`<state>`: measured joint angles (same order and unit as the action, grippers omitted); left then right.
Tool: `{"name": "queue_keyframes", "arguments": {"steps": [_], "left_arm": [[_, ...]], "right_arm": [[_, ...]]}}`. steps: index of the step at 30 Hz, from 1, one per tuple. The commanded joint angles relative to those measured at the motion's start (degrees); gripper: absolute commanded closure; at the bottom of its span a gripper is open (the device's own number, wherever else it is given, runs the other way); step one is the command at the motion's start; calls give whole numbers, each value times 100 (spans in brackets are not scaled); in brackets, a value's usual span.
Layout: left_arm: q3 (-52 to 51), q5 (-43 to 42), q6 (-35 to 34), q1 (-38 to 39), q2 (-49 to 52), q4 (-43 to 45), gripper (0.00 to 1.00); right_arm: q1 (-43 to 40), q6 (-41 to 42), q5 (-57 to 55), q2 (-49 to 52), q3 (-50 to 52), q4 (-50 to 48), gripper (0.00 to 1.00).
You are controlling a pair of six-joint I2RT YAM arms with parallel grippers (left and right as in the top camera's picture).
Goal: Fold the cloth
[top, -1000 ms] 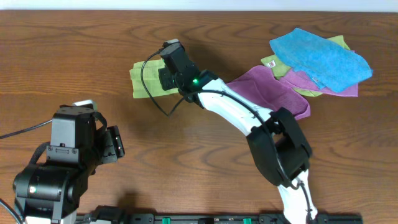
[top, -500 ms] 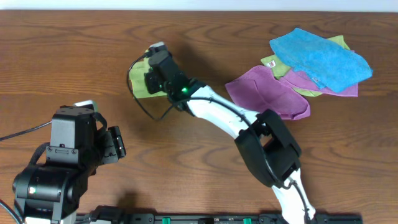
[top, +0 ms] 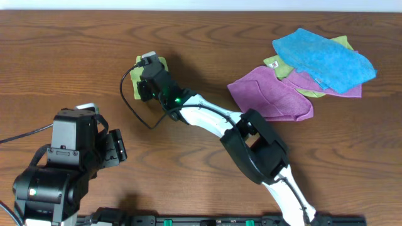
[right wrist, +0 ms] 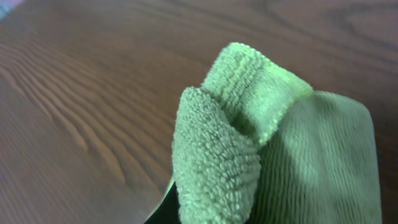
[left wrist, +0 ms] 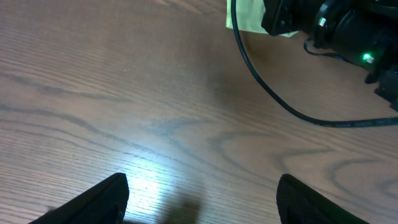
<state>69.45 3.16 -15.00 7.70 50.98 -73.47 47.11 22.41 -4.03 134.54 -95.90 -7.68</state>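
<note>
Overhead, the right gripper sits on the green cloth far-left on the table, apparently pinching a doubled edge mid-fold; next it should lay that edge flat and release, while the left gripper idles wide open.

Overhead is looking down on the table. Left wrist is facing steeply down on it, sharing the green cloth with overhead. Right wrist is framing apparently that cloth, very close.
</note>
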Motion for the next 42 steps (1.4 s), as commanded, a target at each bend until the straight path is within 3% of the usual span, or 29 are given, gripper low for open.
{"name": "queue_keyframes", "arguments": {"steps": [1, 9, 12, 14, 15, 17, 18, 33, 42], "left_arm": [[-31, -26, -26, -17, -28, -48, 22], [-31, -24, -26, -17, -28, -55, 22], [-31, -24, -31, -17, -28, -57, 23], [-31, -24, -48, -17, -28, -59, 23], [-31, -24, -48, -17, -28, -66, 23], [-31, -24, -74, -17, -28, -76, 23], [-31, -24, -90, -17, -28, -81, 23], [-31, -131, -177, -17, -28, -85, 23], [-31, -109, -173, -17, -28, -85, 23]], "right_arm": [[35, 76, -87, 114, -107, -219, 98], [44, 70, -221, 127, -107, -142, 98], [44, 72, -219, 146, -107, -111, 82], [44, 74, -219, 149, -107, -39, 79], [46, 74, -219, 151, -107, -24, 73], [44, 72, -221, 151, -107, -26, 41], [44, 72, -223, 151, -107, -33, 1], [52, 138, -142, 149, -109, -387, 1], [55, 284, 514, 79, -199, -363, 1]]}}
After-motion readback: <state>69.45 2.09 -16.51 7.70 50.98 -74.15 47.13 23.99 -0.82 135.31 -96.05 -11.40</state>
